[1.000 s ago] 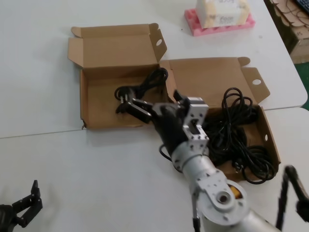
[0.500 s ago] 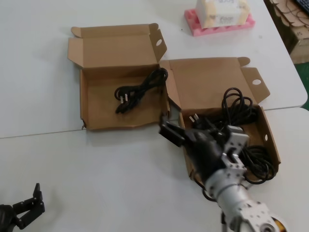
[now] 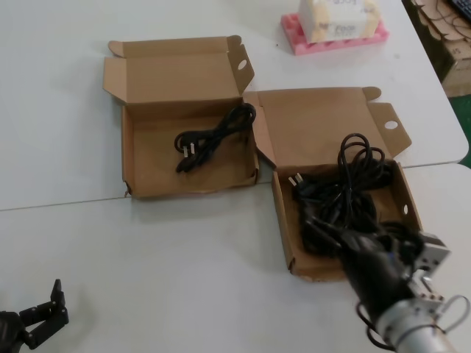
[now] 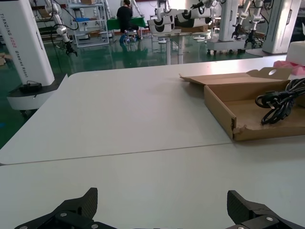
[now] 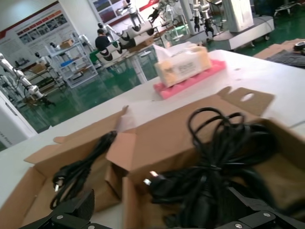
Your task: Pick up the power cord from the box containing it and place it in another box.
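Left end effector [image 3: 33,323], parked at the near left bench [image 3: 66,110] corner, fingers spread and empty. Ahead and to its right, the wavy-fronted box [image 3: 188,147] holds the single power cord [image 3: 213,137], a slim bundle lying diagonally, plug toward the front. Beside it, the straight-walled box [image 3: 346,198] holds a tangle of black cables [image 3: 346,195]. Right end effector [image 3: 357,254] hovers over that box's near edge, released, grasping nothing. The right wrist view shows its fingers [image 5: 71,212] parted; the left wrist view shows the cord [image 4: 279,102] resting against the box floor.
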Controlling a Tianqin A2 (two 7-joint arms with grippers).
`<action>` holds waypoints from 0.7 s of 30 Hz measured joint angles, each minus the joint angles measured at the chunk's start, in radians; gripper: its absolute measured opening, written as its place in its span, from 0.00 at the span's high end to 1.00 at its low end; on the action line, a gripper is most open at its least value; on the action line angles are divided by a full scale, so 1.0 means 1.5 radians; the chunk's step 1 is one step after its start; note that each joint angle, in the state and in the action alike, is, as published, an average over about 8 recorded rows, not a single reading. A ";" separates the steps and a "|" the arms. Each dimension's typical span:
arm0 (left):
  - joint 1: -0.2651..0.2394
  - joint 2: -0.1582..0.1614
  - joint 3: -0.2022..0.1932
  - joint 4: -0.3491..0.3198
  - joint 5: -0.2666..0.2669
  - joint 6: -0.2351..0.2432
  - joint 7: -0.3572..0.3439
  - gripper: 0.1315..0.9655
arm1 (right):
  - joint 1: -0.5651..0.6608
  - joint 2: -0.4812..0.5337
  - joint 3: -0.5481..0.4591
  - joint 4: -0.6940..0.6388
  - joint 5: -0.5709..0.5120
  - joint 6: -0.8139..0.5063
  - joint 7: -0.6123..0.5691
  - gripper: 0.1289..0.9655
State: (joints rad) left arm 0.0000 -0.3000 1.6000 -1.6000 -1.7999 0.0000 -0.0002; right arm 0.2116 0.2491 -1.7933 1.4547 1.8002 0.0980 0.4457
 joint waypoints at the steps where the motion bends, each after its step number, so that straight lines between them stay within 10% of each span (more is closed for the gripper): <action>1: 0.000 0.000 0.000 0.000 0.000 0.000 0.000 0.00 | -0.011 0.003 0.010 0.008 0.000 -0.005 0.000 0.00; 21: 0.000 0.000 0.000 0.000 0.000 0.000 0.000 0.00 | -0.113 0.027 0.103 0.078 0.000 -0.052 0.000 0.00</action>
State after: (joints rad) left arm 0.0000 -0.3000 1.6000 -1.6000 -1.8000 0.0000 0.0003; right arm 0.0420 0.2899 -1.6383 1.5713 1.8001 0.0194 0.4457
